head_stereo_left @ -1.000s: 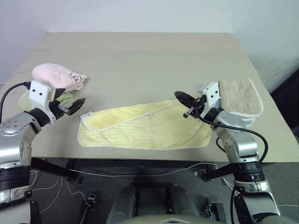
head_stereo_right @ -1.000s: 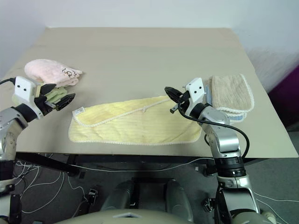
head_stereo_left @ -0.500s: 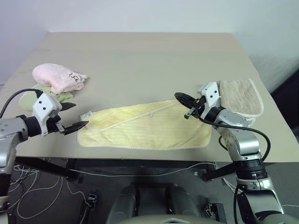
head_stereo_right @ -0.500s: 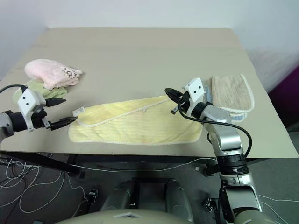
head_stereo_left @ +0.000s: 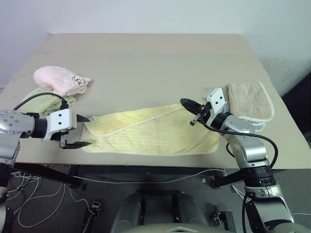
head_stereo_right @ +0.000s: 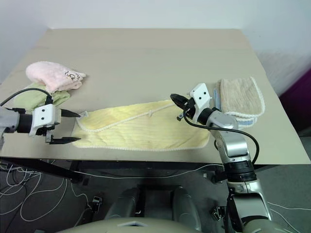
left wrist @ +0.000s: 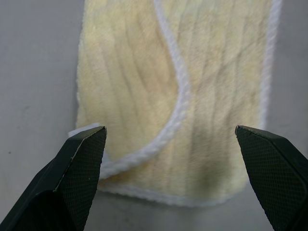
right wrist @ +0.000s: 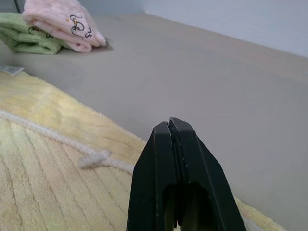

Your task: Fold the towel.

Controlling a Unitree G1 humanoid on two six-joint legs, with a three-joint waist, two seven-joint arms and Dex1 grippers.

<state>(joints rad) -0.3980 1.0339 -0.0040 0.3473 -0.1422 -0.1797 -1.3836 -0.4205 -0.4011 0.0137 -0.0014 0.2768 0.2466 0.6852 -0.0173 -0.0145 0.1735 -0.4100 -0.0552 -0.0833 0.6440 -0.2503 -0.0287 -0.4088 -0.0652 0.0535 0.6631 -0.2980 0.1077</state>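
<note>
The green towel point(head_stereo_left: 44, 103) lies mostly hidden, seemingly folded, under the pink towel point(head_stereo_left: 60, 79).

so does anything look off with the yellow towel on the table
Yes. The yellow towel is folded unevenly: its upper layer's corded edge runs diagonally across the lower layer, leaving a wedge uncovered, and a small tag sticks out at its left end.

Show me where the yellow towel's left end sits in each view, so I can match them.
Left eye: the towel, left end between the open left gripper fingers.
Right eye: same, lower left.
Left wrist: end fills centre, between fingers.
Right wrist: towel at lower left.
Shared landmark: white corded edging.
</note>
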